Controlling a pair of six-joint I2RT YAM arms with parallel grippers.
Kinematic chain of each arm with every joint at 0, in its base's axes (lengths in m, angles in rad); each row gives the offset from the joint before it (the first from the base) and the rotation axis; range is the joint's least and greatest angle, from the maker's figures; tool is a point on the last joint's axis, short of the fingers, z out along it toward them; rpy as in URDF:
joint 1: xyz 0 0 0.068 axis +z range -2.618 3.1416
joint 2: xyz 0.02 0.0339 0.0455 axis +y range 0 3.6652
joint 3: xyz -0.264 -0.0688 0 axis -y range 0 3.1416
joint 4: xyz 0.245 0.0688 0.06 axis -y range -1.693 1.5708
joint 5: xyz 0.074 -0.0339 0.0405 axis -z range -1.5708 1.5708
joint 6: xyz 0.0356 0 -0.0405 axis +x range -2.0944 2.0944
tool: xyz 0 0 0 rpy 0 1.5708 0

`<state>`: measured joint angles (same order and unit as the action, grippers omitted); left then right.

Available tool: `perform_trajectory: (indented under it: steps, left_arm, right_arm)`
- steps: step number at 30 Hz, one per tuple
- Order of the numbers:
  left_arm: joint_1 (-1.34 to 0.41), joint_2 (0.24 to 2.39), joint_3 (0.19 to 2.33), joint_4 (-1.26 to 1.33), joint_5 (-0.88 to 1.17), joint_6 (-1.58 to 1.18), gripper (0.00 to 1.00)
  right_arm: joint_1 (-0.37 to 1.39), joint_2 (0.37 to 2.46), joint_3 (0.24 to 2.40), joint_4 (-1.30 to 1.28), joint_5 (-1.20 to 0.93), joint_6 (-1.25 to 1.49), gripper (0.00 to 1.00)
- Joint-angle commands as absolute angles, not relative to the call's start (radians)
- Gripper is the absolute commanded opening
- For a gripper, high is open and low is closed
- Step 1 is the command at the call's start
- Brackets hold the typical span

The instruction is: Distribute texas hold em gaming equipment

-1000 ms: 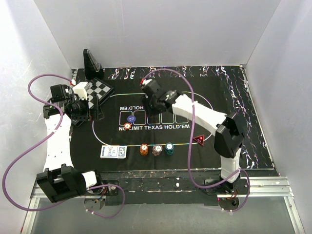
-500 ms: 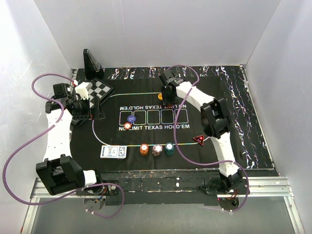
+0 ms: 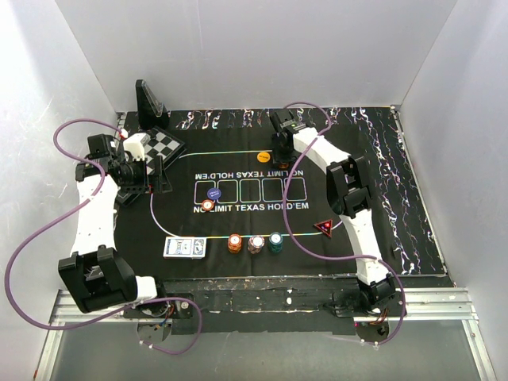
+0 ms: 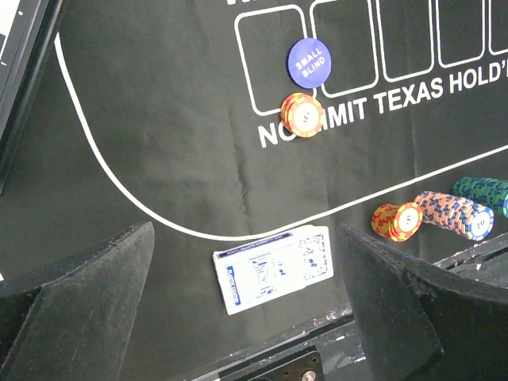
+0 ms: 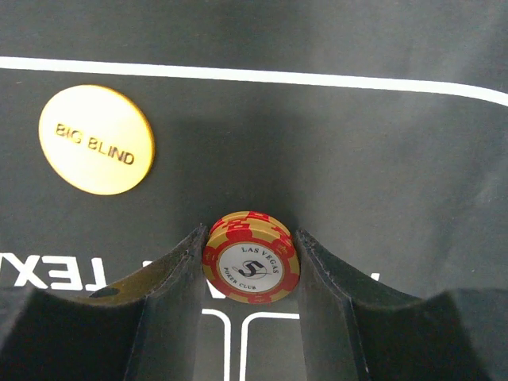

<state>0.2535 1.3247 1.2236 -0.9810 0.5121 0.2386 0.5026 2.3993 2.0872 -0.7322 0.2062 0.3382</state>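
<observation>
Right hand clamps an orange chip just beside the yellow disc, so the drop is the right arm's job; left hand gapes empty, well apart from the disc

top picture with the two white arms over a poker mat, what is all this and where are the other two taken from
Two robot arms are bolted side by side at the near edge. The wide picture looks down from above and behind them. The other two come from a camera on each wrist, so the dark shapes at the bottom are that arm's own fingers. On the black mat lie a pack of cards, three chip stacks, a red triangle marker, a blue small blind disc and a yellow big blind disc. A chessboard sits far left. The right hand pinches one red-and-tan chip on edge. The left hand is wide open, holding nothing.
</observation>
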Motion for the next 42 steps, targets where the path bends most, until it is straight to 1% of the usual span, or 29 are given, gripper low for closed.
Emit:
perform_trajectory:
  steps: [1,9,10,11,12,13,14,16,19,22,24,29,33,37,40,42]
  left_arm:
    - [0.259,1.318,1.236,-0.956,0.537,0.239,1.0]
    - [0.261,1.305,1.224,-0.956,0.525,0.241,1.0]
    - [0.259,1.305,1.224,-0.954,0.522,0.242,1.0]
    - [0.261,1.305,1.224,-0.954,0.52,0.242,1.0]
    - [0.259,1.305,1.224,-0.956,0.517,0.244,1.0]
    - [0.259,1.305,1.223,-0.956,0.517,0.244,1.0]
    - [0.259,1.304,1.223,-0.954,0.515,0.244,1.0]
    - [0.261,1.302,1.22,-0.956,0.517,0.241,1.0]
    - [0.259,1.293,1.218,-0.956,0.517,0.241,1.0]
    - [0.261,1.284,1.215,-0.96,0.518,0.238,1.0]
    - [0.259,1.279,1.216,-0.965,0.518,0.236,1.0]
    - [0.261,1.252,1.224,-0.977,0.515,0.23,1.0]
    - [0.261,1.246,1.233,-0.983,0.512,0.225,1.0]
    - [0.262,1.244,1.226,-0.98,0.509,0.229,1.0]
    - [0.261,1.236,1.21,-0.968,0.502,0.233,1.0]
    - [0.262,1.233,1.206,-0.968,0.5,0.23,1.0]
  right_arm:
    - [0.502,2.421,2.132,-0.729,0.192,0.336,0.01]
    - [0.502,2.437,2.167,-0.726,0.152,0.347,0.01]
    - [0.5,2.442,2.18,-0.736,0.15,0.351,0.05]
    - [0.502,2.45,2.192,-0.745,0.143,0.351,0.1]
    - [0.5,2.454,2.201,-0.758,0.141,0.353,0.17]
    - [0.502,2.459,2.21,-0.767,0.14,0.357,0.28]
    - [0.5,2.459,2.212,-0.773,0.134,0.359,0.36]
    - [0.502,2.447,2.198,-0.773,0.133,0.364,0.47]
    - [0.502,2.413,2.168,-0.767,0.138,0.37,0.58]
    - [0.505,2.373,2.146,-0.769,0.152,0.376,0.75]
    - [0.509,2.349,2.145,-0.776,0.164,0.376,0.82]
    - [0.541,2.243,2.131,-0.787,0.196,0.367,0.84]
    - [0.615,2.119,2.06,-0.778,0.221,0.364,0.85]
    - [0.742,1.991,1.906,-0.766,0.213,0.374,0.85]
    - [0.868,1.944,1.821,-0.778,0.236,0.371,0.88]
    - [0.945,1.919,1.775,-0.791,0.213,0.383,0.88]
